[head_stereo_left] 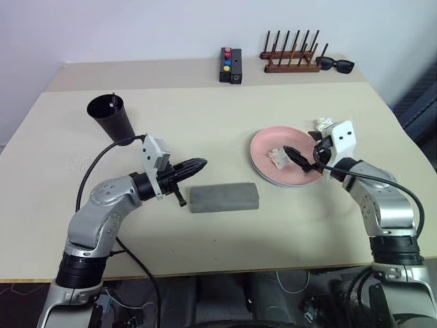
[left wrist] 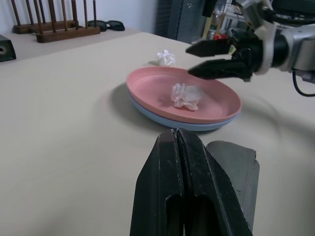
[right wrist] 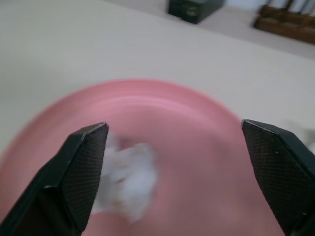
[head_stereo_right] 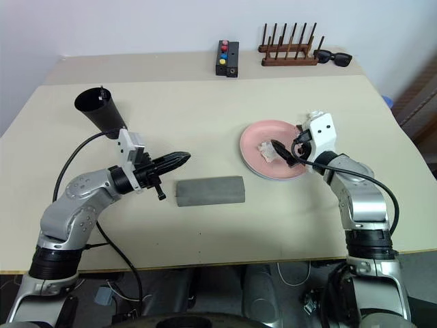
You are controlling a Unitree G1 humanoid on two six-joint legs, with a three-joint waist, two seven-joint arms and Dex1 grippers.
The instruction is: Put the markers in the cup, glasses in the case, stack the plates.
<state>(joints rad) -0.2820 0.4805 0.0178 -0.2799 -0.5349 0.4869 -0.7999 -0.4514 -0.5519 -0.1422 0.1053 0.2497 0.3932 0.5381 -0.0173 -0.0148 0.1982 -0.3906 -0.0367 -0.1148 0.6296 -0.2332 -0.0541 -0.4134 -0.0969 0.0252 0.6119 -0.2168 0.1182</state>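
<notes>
Left wrist view, left claw (left wrist: 179,147) pressed together, blue plate (left wrist: 162,114) under pink plate (left wrist: 147,86), right claw (left wrist: 209,60) spread.

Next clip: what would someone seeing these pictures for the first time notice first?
Probably the salmon pink round plate stacked on a light blue one right of centre, a crumpled white paper wad on it and the right pincer open just above. Next, the left pincer shut beside the closed grey felt-like rectangular case, with the black tapered plastic cup behind it.
</notes>
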